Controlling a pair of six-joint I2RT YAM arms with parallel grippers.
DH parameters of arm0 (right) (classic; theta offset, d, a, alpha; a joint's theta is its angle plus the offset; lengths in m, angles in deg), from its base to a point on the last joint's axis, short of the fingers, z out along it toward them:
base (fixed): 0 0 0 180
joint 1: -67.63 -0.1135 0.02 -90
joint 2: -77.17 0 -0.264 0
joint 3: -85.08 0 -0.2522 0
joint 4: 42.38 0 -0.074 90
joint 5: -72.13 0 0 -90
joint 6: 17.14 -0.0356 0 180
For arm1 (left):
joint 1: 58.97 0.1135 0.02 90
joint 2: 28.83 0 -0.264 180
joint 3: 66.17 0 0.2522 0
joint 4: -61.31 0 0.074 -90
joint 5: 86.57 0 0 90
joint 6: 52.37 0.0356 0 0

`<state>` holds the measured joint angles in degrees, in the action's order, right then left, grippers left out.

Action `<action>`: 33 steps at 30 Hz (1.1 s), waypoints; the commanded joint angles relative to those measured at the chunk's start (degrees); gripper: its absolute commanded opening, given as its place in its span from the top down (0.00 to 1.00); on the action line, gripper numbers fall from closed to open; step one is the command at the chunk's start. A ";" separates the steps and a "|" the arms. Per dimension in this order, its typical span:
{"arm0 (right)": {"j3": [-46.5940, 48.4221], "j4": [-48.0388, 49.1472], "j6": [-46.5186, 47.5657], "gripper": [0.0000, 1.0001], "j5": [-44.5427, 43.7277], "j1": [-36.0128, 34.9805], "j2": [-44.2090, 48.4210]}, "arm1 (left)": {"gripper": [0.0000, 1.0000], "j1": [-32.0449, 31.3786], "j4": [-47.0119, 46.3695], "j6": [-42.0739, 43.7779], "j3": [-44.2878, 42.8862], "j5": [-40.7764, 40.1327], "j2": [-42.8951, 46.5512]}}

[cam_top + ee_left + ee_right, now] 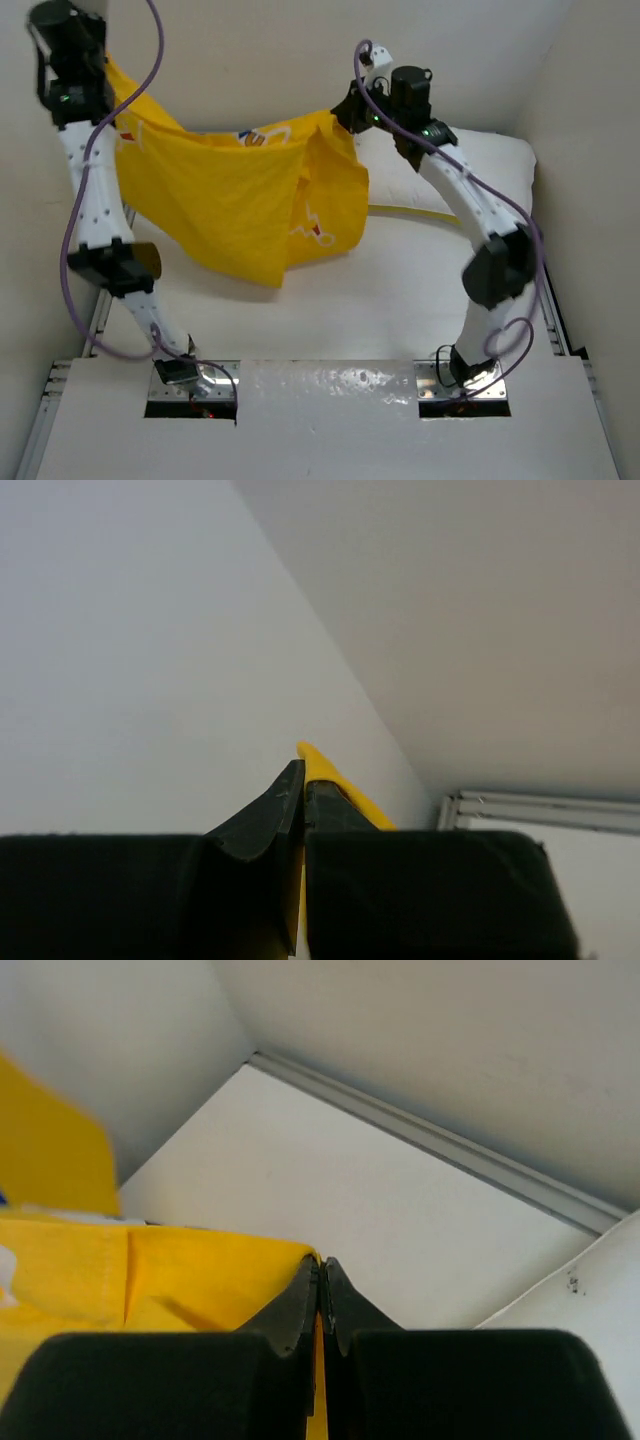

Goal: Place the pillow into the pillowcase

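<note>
Enclosing white walls (260,60), pillow (500,165) on table (330,320)

Bright, even light with soft shadows; close foregrounds blur.

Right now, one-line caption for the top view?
Yellow pillowcase held stretched above the table by left gripper and right gripper, white pillow lying at far right.

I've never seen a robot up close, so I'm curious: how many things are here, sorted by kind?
arms: 2, left arm and right arm
pillowcase: 1
pillow: 1
Total: 4
</note>
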<state>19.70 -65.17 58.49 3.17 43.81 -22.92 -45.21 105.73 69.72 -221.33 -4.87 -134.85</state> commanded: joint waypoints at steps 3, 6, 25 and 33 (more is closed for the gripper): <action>25.09 -8.33 -11.82 0.70 -5.37 4.65 -27.89 | 1.00 -2.77 -8.84 -2.65 0.79 -5.75 -22.89; 36.13 -15.19 -15.22 0.01 -12.86 6.58 -36.81 | 0.55 -3.56 -7.03 -3.88 -4.31 -8.75 -30.82; -28.78 -5.82 6.46 0.31 -17.87 1.49 -0.18 | 0.22 -6.13 28.16 -3.35 47.68 2.07 -5.70; -34.50 -4.23 9.37 0.35 -21.31 -5.72 -8.71 | 0.27 -0.39 9.53 -5.03 60.10 -3.58 -8.76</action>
<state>-15.38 -70.25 66.14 -16.35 40.03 -32.03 -43.94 125.46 64.37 -161.49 -4.69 -145.32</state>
